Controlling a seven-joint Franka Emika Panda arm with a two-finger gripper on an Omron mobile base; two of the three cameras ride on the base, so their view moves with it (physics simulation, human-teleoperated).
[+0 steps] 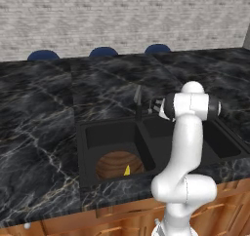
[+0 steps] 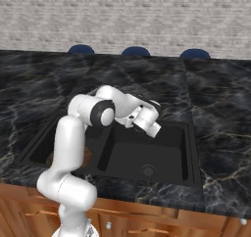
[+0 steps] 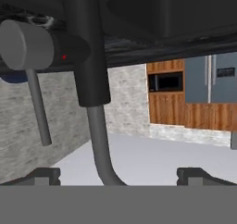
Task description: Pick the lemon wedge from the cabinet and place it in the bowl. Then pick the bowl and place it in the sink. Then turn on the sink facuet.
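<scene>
With the lemon wedge [image 1: 127, 170] in the wooden bowl [image 1: 117, 165] inside the sink [image 1: 105, 132], the wide-open gripper [image 3: 119, 176] is just short of the faucet [image 3: 88, 56], its lever unturned.

Both base views look down from behind onto the sink [image 1: 117, 147], while the hand view faces the faucet [image 3: 92, 79] closely.
</scene>
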